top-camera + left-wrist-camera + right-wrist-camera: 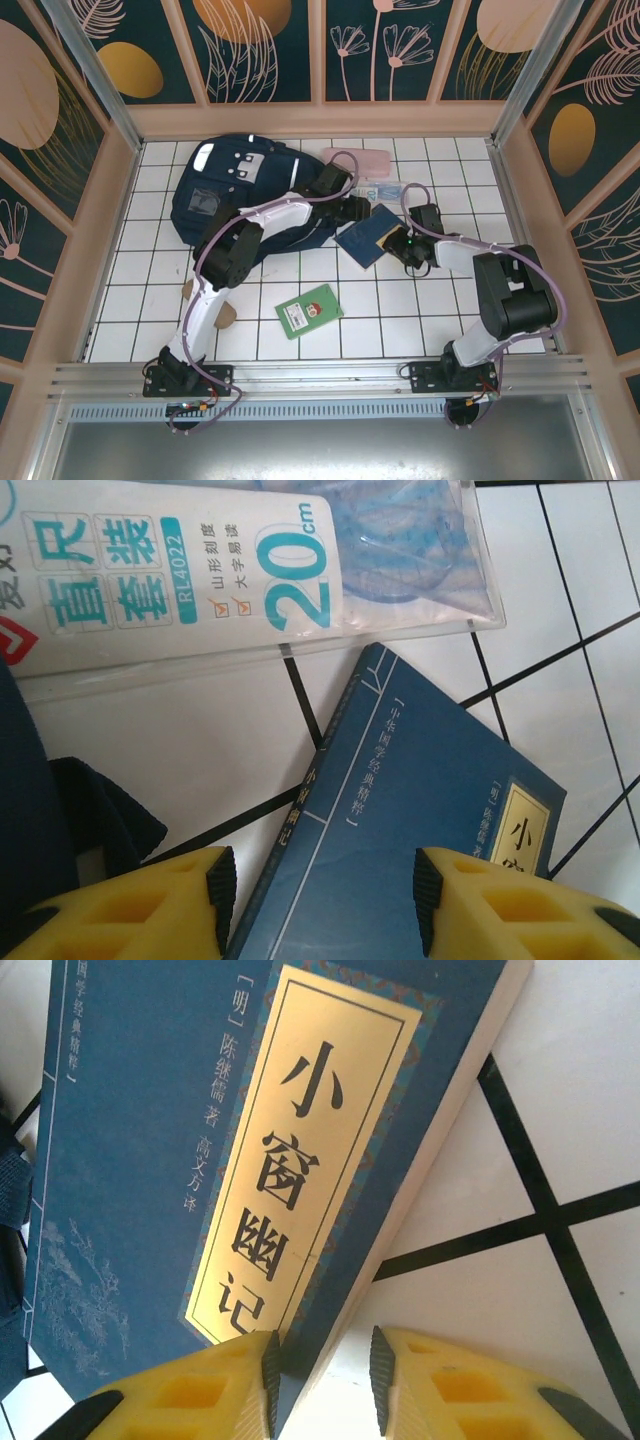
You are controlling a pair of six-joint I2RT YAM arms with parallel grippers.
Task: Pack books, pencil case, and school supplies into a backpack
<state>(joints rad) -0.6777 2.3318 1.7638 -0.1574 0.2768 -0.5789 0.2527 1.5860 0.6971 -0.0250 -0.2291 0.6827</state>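
Bench (450,180): white tiles, dark grout.

Backpack (225,190): lies flat on the bench, far left of middle, white stripe on its far end. Left wrist view catches its dark fabric (25,810) at the frame's left edge.

Navy book (362,240): just right of the backpack, set diagonally, yellow label up. Its near-left corner is close to the backpack's fabric. In the left wrist view its cover (400,820) fills the lower right. In the right wrist view the label (300,1150) runs the length of the cover.

Green book (309,311): right of the backpack and nearer the arm bases, flat, well apart from the navy book, red-white picture up.

Packet (385,192): right of the backpack, just beyond the navy book's far corner. Clear plastic with white card and teal print (200,570). Whether its near edge touches the book's corner, cannot tell.

Pink case (357,159): right of the backpack's far end, beyond the packet.

Left gripper (357,208): just right of the backpack, over the navy book's far-left corner. Released, jaws wide apart (320,895), the book's left edge passing under the gap.

Right gripper (408,248): on the navy book's side away from the backpack. Open at the book's edge (322,1380), cover, pale page block and white tile showing in the gap between the pads.
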